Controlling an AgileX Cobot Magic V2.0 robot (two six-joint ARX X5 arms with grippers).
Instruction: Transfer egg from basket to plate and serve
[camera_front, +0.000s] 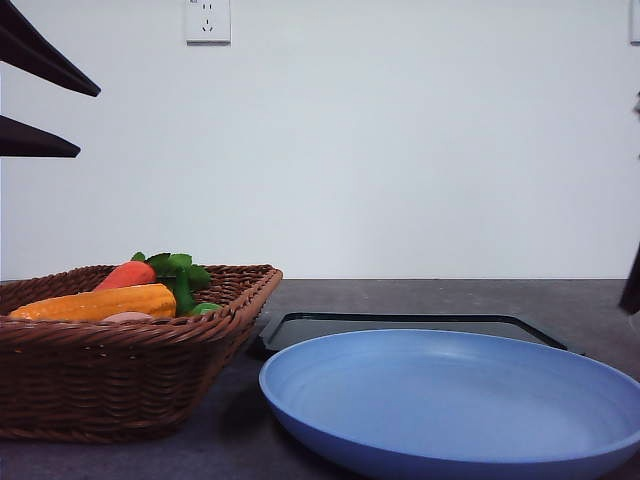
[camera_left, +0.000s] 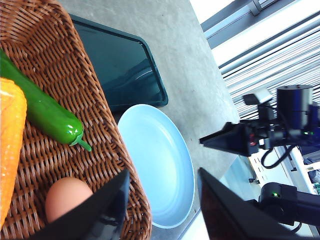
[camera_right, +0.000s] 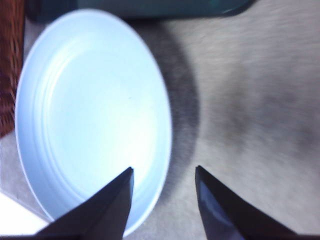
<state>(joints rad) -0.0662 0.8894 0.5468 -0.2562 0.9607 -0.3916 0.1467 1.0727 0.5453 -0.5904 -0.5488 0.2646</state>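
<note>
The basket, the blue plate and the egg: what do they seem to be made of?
The basket looks like woven wicker, dark brown: crossing strands and a braided rim show plainly. The plate looks like matte plastic or glazed ceramic; its smooth, even light blue surface with faint rings leaves that open. The egg has a smooth pinkish-brown shell look; whether it is real or a model, I cannot tell.

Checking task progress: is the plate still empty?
Empty. The plate shows a bare blue surface in the right wrist view, and the egg lies in the basket, beside the open left claw.
</note>
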